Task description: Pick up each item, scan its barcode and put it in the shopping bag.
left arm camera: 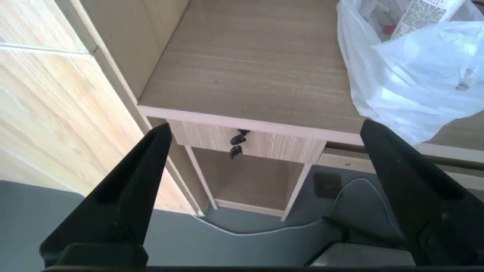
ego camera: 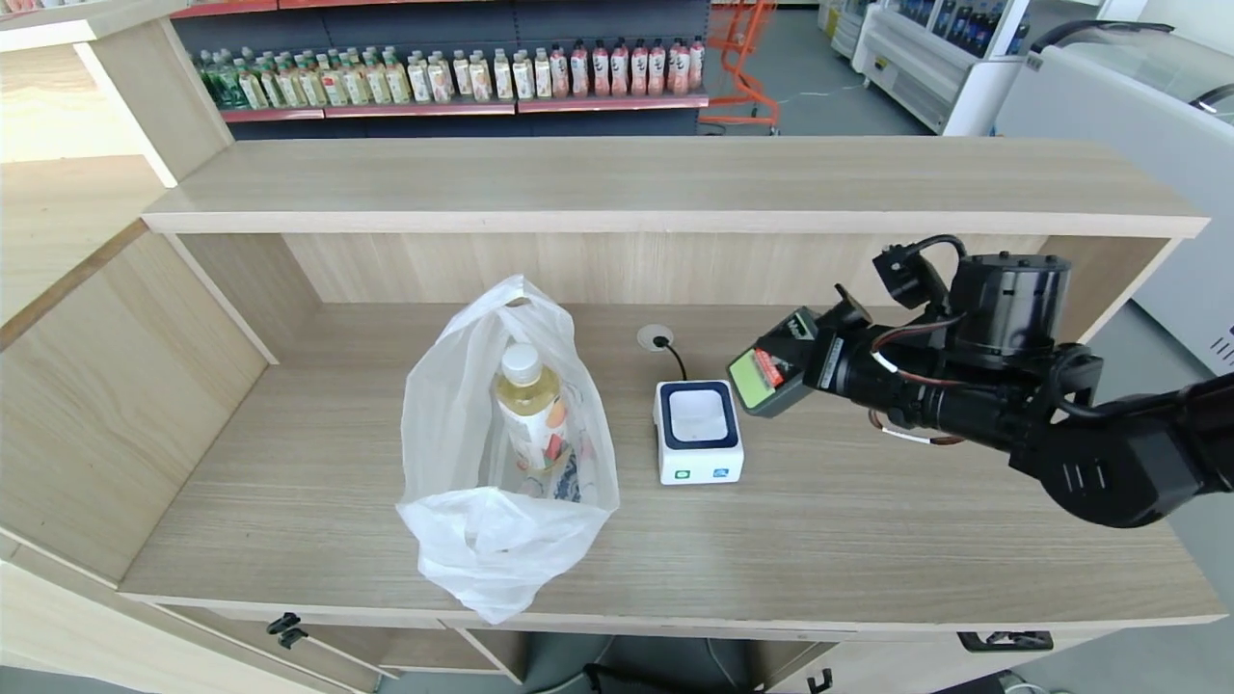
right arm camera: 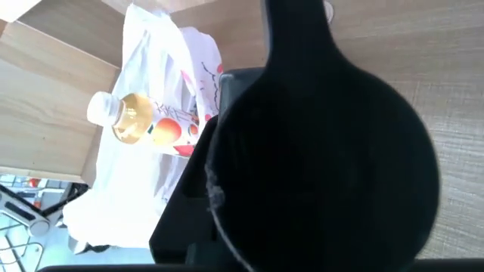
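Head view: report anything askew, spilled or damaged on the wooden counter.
Nothing stands out. The clear bottle of yellow drink stands upright inside the white plastic shopping bag, the white square scanner sits flat on the wooden counter, and the right gripper holds a small dark box with a green face beside the scanner.

right arm (ego camera: pixel 1109 463): black, cylindrical joint | cables (ego camera: pixel 906 334): red, white, black | left tool (left arm camera: pixel 265 130): black tapered fingers (left arm camera: pixel 121 204)

bottle (ego camera: pixel 528 405) in shopping bag (ego camera: pixel 482 520), left of scanner (ego camera: pixel 698 431).
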### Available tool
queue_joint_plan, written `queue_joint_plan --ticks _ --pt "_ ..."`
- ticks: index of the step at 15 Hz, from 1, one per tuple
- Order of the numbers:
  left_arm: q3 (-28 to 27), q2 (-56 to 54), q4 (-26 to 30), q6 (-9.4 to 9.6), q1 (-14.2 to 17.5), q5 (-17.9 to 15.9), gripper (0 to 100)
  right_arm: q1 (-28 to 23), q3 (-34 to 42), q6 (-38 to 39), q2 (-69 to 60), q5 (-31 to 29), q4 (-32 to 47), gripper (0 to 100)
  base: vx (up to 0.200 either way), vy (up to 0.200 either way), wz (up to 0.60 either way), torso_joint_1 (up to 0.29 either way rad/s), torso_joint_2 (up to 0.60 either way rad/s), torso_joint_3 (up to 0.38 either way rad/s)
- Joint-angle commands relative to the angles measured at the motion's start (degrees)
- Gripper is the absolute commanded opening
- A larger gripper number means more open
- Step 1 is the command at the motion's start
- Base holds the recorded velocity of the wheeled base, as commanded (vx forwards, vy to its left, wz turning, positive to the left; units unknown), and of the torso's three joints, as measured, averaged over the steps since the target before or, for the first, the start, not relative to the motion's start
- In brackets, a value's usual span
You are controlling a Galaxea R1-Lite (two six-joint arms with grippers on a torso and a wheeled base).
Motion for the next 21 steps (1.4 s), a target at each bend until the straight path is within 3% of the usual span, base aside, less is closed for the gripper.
queue_joint_plan --ticks 1,10,21 --pt "0.0 -0.01 0.11 -0.06 -0.06 0.01 100 0.02 -2.37 -0.65 6.64 -0.34 -0.51 0 0.0 0.0 0.0 0.0 0.0 0.0" --pt "0.0 -0.01 0.02 -0.06 -0.06 0.01 100 3.45 -9.57 -0.65 14.02 -0.69 -0.6 0 0.0 0.0 0.0 0.0 0.0 0.0" --pt "0.0 -0.01 0.02 -0.06 -0.06 0.01 100 5.12 -11.95 -3.81 17.54 -2.01 -2.27 0 0.0 0.0 0.0 0.0 0.0 0.0"
